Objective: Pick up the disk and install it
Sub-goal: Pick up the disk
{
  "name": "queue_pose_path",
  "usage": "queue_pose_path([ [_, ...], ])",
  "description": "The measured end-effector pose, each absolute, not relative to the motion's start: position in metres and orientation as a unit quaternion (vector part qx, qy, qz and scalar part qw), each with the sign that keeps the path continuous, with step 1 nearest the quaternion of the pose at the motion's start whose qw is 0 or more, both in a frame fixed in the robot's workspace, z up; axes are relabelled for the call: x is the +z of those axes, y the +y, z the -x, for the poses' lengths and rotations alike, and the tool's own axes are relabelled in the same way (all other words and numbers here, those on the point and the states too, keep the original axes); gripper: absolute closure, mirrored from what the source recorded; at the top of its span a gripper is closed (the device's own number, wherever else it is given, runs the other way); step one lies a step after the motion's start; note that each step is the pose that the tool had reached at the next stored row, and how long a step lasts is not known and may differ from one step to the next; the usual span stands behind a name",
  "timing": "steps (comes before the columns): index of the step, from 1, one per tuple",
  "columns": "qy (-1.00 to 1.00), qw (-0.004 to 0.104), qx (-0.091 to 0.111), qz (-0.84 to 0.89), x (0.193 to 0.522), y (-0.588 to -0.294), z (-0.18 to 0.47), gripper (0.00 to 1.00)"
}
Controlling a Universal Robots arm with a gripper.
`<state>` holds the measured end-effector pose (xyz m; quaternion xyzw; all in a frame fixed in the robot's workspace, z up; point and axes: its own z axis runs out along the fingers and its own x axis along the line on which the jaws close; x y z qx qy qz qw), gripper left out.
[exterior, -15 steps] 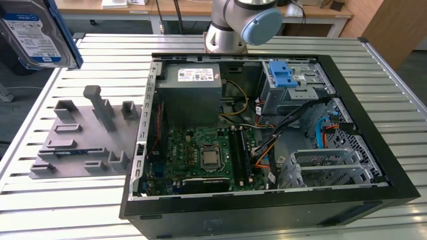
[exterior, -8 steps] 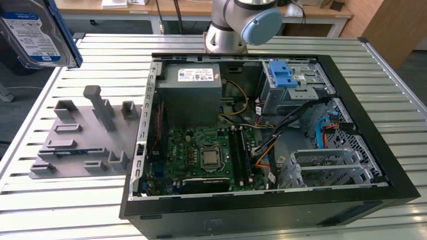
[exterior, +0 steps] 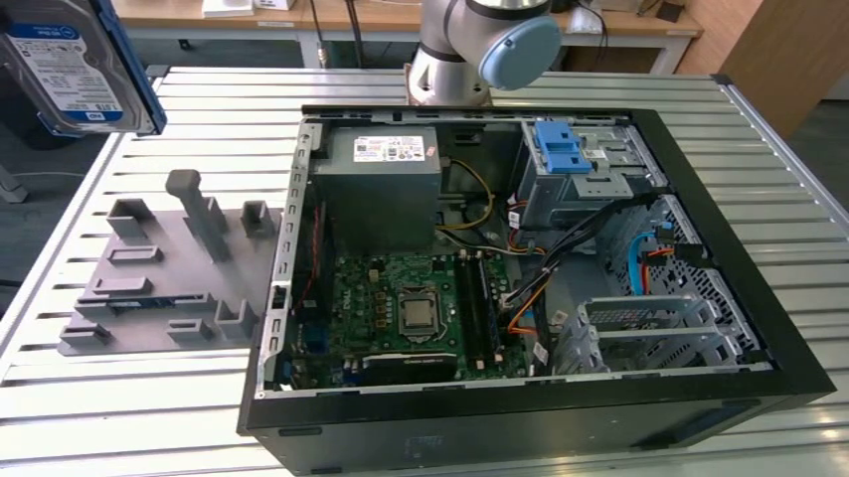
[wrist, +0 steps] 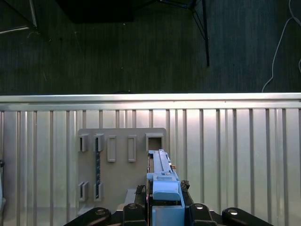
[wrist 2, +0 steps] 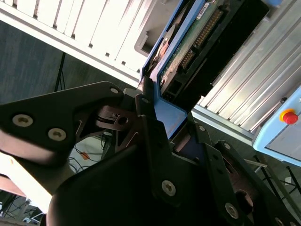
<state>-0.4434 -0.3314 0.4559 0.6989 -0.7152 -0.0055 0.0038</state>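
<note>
1. The black gripper (wrist: 163, 192) is clamping the blue-bracketed, flat silver rectangular disk (exterior: 67, 62).
2. The disk is hanging aloft at the exterior view's far left, showing a blue-and-white label, print unreadable.

An open computer case (exterior: 531, 429) sits beside a grey, perhaps plastic, fixture (exterior: 149, 281).

The disk (exterior: 74, 68) is cut off by the exterior view's top and left edges. The arm (exterior: 484, 45) is cropped at its top edge. In the first wrist view, the gripper (wrist: 162, 192) hides the disk's lower end.
</note>
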Motion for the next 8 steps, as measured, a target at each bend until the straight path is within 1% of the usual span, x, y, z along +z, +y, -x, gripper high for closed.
queue_pose_path([
  [8,-0.715,0.004,-0.006,-0.699,0.4584,-0.3314,0.4434,0.64],
])
